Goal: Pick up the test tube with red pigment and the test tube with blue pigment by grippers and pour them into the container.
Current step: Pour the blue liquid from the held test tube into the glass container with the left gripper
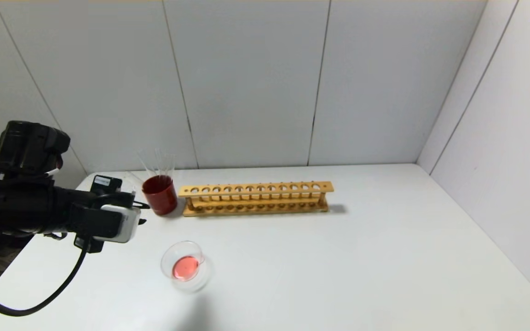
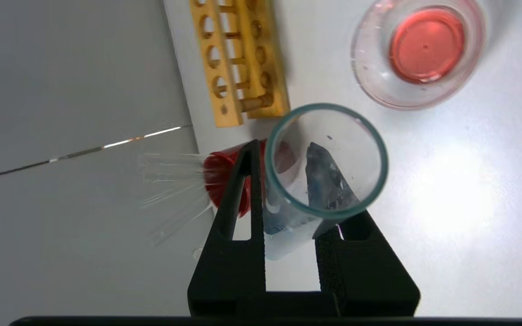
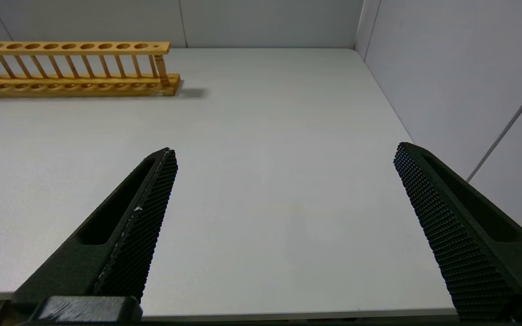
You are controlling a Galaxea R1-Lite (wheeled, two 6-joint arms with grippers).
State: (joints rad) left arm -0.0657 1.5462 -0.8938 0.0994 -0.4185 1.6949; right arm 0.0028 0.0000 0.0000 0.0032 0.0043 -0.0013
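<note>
My left gripper is shut on the test tube with blue pigment, beside the red cup and behind and left of the container. In the left wrist view the tube's open mouth faces the camera between the black fingers, with pale blue liquid low inside. The container is a low clear glass dish holding red liquid; it also shows in the left wrist view. No tube with red liquid shows. My right gripper is open and empty above the table's front right; it does not show in the head view.
A dark red cup with several plain clear tubes stands at the back left, close to my left gripper. An empty wooden tube rack lies to the right of the cup. White walls close the back and right sides.
</note>
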